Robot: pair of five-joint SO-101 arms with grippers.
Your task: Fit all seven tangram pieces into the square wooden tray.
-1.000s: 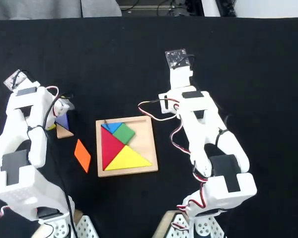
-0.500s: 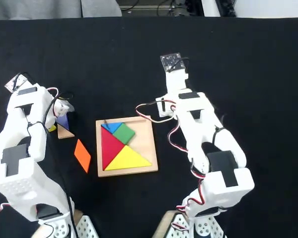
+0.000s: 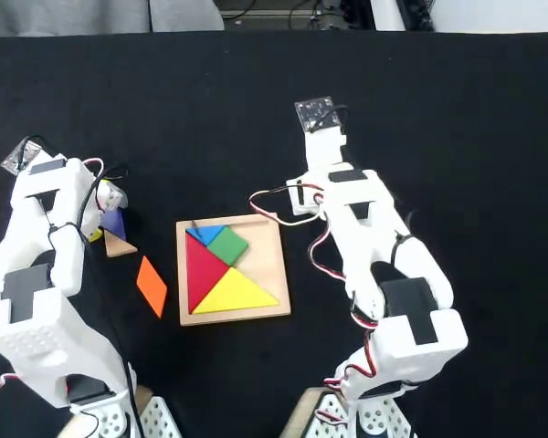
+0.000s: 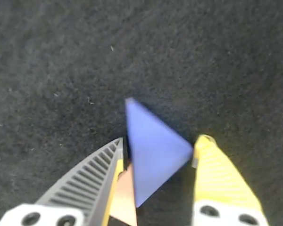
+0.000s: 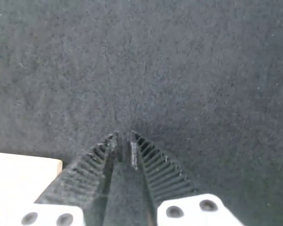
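Your left arm has drifted slightly outward from the wooden tray (image 3: 269,265). Its gripper (image 4: 159,140) pinches the blue triangle (image 4: 151,141) left of the tray, near the tan triangle (image 3: 117,243) and orange parallelogram (image 3: 152,286). Your right gripper (image 5: 125,141) is closed on nothing, just beyond the tray's far corner.

Tray (image 3: 270,245) with four pieces (image 3: 221,266), three outside

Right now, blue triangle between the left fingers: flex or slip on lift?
The blue triangle looks like a rigid flat block, so probably no flex. The left gripper meets one corner, so it may pivot. It looks thin, so likely light.
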